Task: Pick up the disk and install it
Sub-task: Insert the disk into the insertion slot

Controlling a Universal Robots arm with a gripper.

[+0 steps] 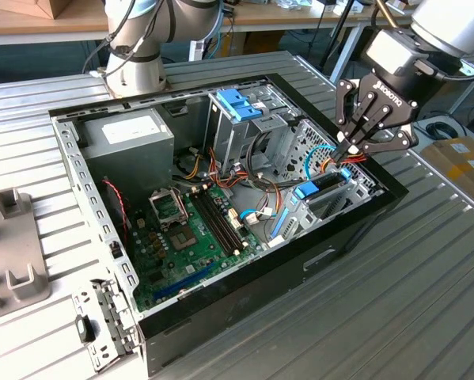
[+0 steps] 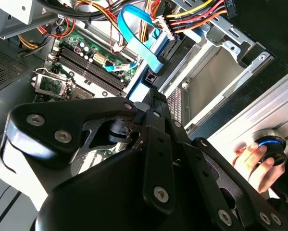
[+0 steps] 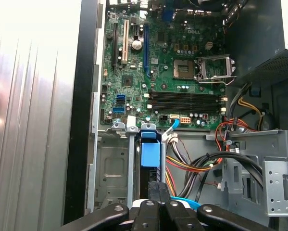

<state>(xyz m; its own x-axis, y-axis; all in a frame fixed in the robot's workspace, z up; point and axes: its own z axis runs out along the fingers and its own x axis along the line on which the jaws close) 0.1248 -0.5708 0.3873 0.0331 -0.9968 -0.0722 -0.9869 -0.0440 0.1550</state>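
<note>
Open PC case [image 1: 86,170] holds motherboard [image 1: 191,229], power supply [image 1: 126,142], drive cage [image 1: 240,127]. Gripper [image 1: 346,153] fingers pinched together above the disk [image 1: 322,188], seemingly slotted in bay.

The disk [image 1: 320,188] sits on edge in the bay of the open case [image 1: 363,218], at the case's corner, blue carrier frame end facing up.

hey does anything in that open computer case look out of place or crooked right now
No: the disk sits straight in its bay at the case's corner, with the gripper at one end. A hand rests beside the case.
</note>
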